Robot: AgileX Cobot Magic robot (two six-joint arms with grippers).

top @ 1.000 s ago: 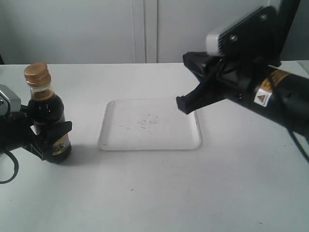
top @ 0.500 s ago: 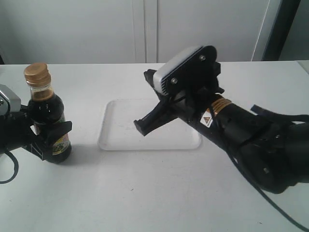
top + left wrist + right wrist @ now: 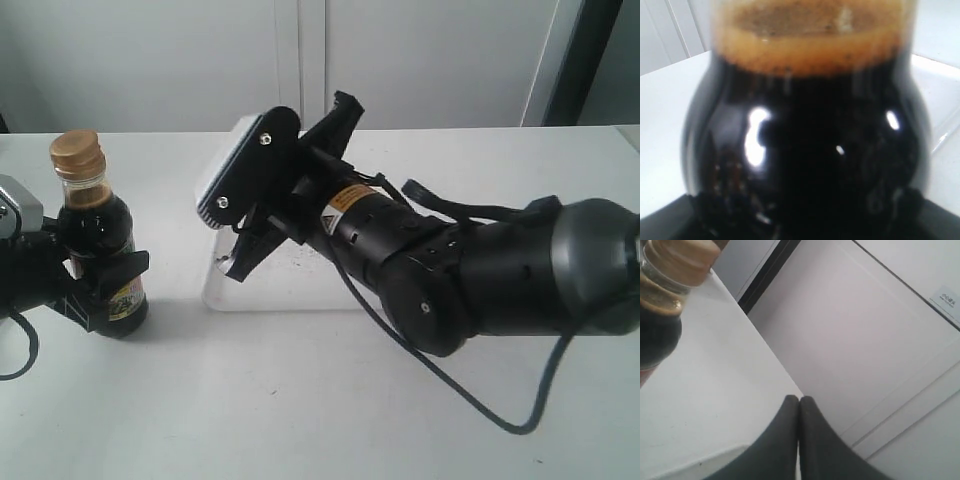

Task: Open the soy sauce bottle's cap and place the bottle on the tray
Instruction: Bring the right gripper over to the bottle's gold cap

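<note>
The soy sauce bottle [image 3: 98, 240] stands upright on the white table at the left, its golden cap [image 3: 77, 153] closed on top. My left gripper [image 3: 100, 288] is shut on the bottle's lower body; the dark bottle [image 3: 805, 135] fills the left wrist view. My right gripper [image 3: 232, 270] is shut and empty, rolled sideways over the left part of the white tray [image 3: 300, 296], pointing toward the bottle and still well short of it. The right wrist view shows its closed fingertips [image 3: 799, 401] with the bottle [image 3: 657, 330] and cap [image 3: 682, 260] at the upper left.
White cabinet doors [image 3: 300, 60] stand behind the table. The bulky right arm [image 3: 470, 280] stretches across the tray and covers most of it. Bare tabletop [image 3: 300, 410] lies in front.
My right arm has swung far to the left across the tray toward the bottle and has rolled its wrist. The left gripper and the bottle have stayed still.
</note>
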